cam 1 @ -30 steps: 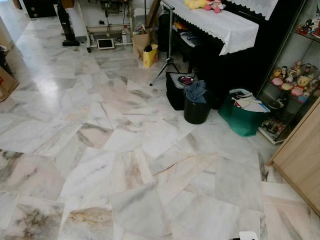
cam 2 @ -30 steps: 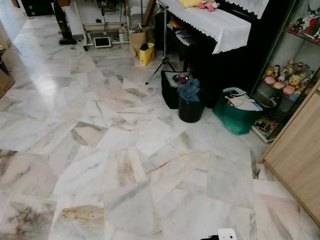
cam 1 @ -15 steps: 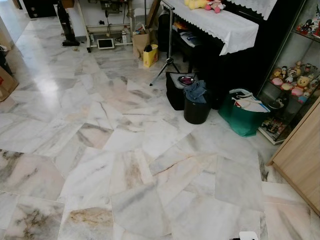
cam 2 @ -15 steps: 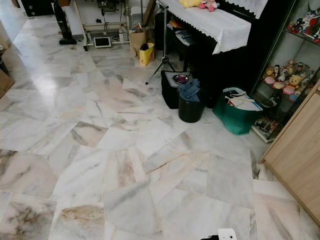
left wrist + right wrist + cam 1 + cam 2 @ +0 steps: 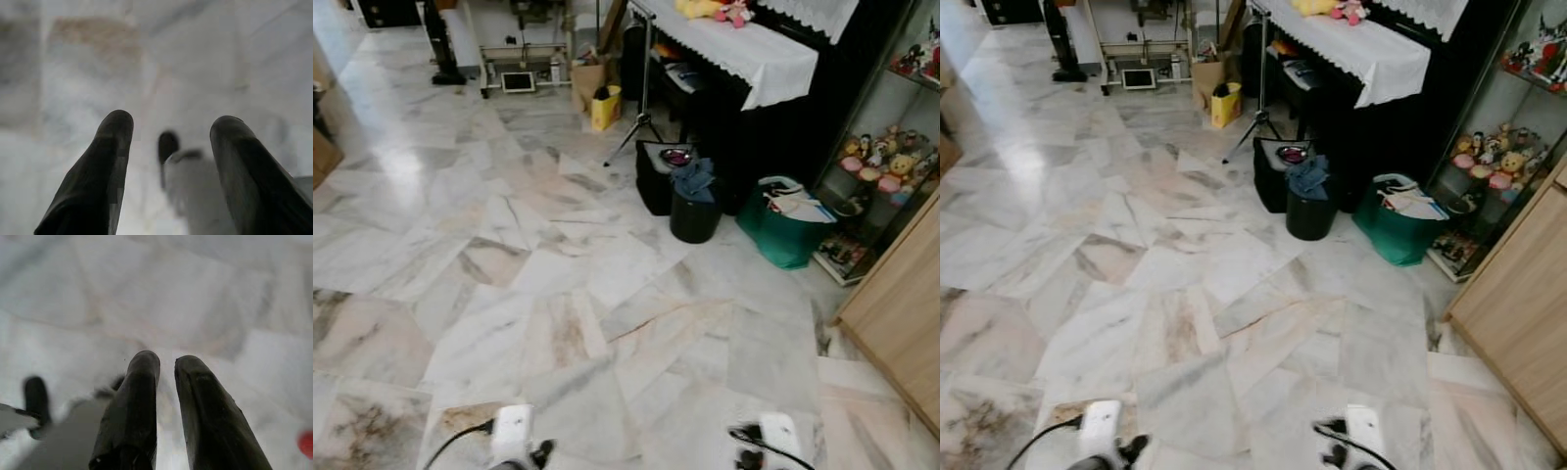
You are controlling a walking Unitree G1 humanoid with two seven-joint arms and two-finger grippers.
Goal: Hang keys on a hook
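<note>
My left gripper (image 5: 172,125) is open, its two black fingers spread wide above the marble floor (image 5: 558,255). My right gripper (image 5: 166,362) is shut, with only a thin slit between the fingers and nothing seen in it. Both hang low in front of me: the left arm's white wrist (image 5: 512,437) and the right arm's white wrist (image 5: 775,435) sit at the bottom edge of the head views. A small red blur (image 5: 306,443) lies at the edge of the right wrist view.
Ahead on the right stand a black bin (image 5: 695,211) with cloth, a black bag (image 5: 656,181), a green bag (image 5: 788,235), a dark cloth-covered piano (image 5: 754,59), a tripod (image 5: 641,108), a toy shelf (image 5: 886,166) and a wooden cabinet (image 5: 906,313).
Both arms have risen into the bottom of the head views; before, just a sliver of the right wrist showed. The camera has tilted slightly, and the picture is now blurred.
</note>
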